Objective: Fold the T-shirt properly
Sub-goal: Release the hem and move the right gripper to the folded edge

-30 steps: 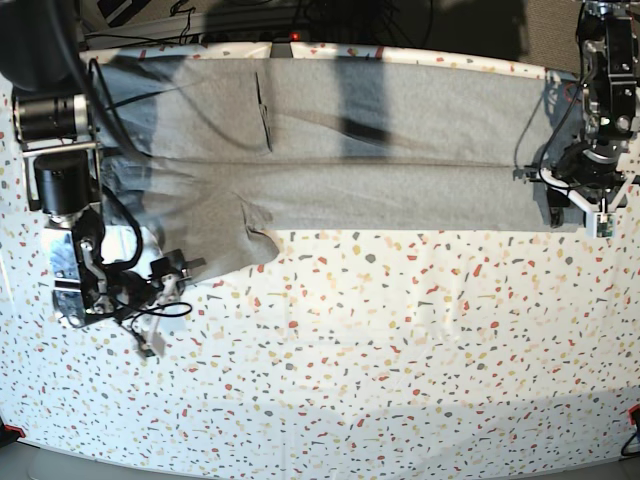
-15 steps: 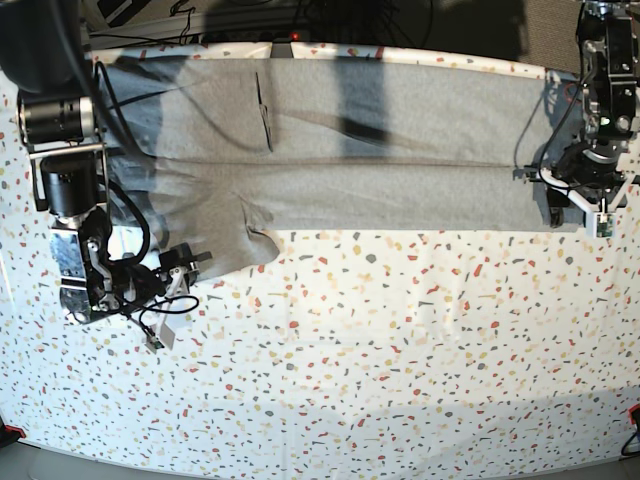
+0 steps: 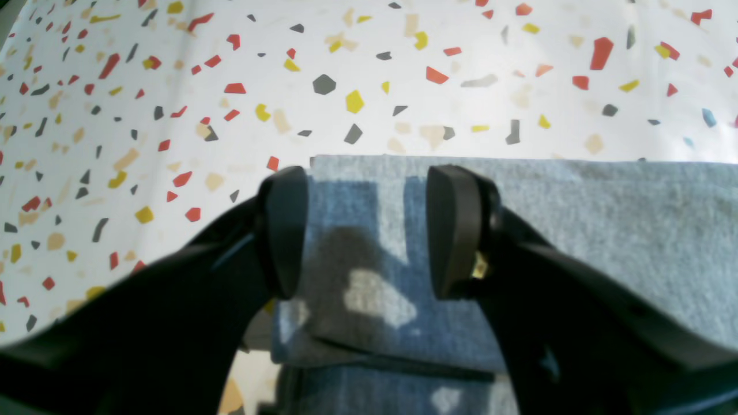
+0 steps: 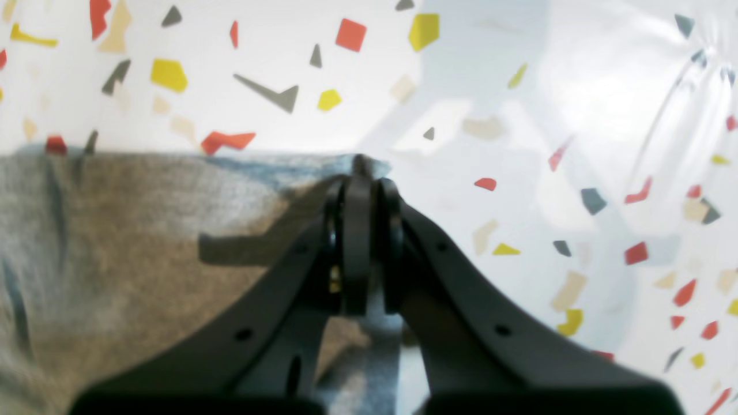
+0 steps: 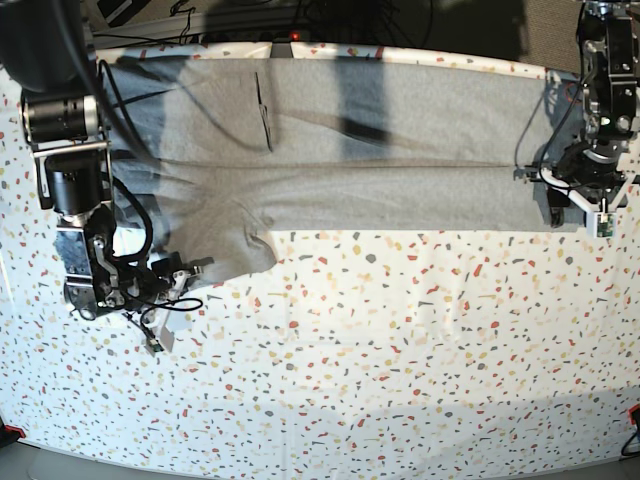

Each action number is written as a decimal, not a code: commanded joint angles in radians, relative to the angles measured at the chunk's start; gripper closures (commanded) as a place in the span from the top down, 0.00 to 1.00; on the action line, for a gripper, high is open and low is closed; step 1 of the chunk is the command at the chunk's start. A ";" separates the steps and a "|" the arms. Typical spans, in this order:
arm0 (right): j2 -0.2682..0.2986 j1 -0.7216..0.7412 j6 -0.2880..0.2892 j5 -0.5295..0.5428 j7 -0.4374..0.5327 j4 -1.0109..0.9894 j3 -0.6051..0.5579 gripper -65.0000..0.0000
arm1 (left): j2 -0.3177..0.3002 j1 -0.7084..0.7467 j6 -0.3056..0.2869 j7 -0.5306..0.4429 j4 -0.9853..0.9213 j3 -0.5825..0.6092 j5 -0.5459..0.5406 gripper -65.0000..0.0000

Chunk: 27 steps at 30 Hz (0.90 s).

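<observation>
One T-shirt [image 5: 380, 150]: right gripper [image 4: 362, 173] pinches its edge, left gripper [image 3: 369, 230] half open.

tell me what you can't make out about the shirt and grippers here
- T-shirt lettering: no view shows it; only plain grey fabric faces up.
- Shirt's left end, base view: covered by the right arm and its cables.
- Left gripper: open over the hem; contact with the cloth unclear.
- Right gripper: shut on the sleeve edge; the pinched cloth is blurred.
</observation>
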 commanded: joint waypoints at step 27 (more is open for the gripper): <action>0.176 -0.739 -0.086 0.013 -0.075 1.181 0.006 0.00 | -0.012 -0.011 0.007 -0.026 0.016 -0.007 0.026 0.50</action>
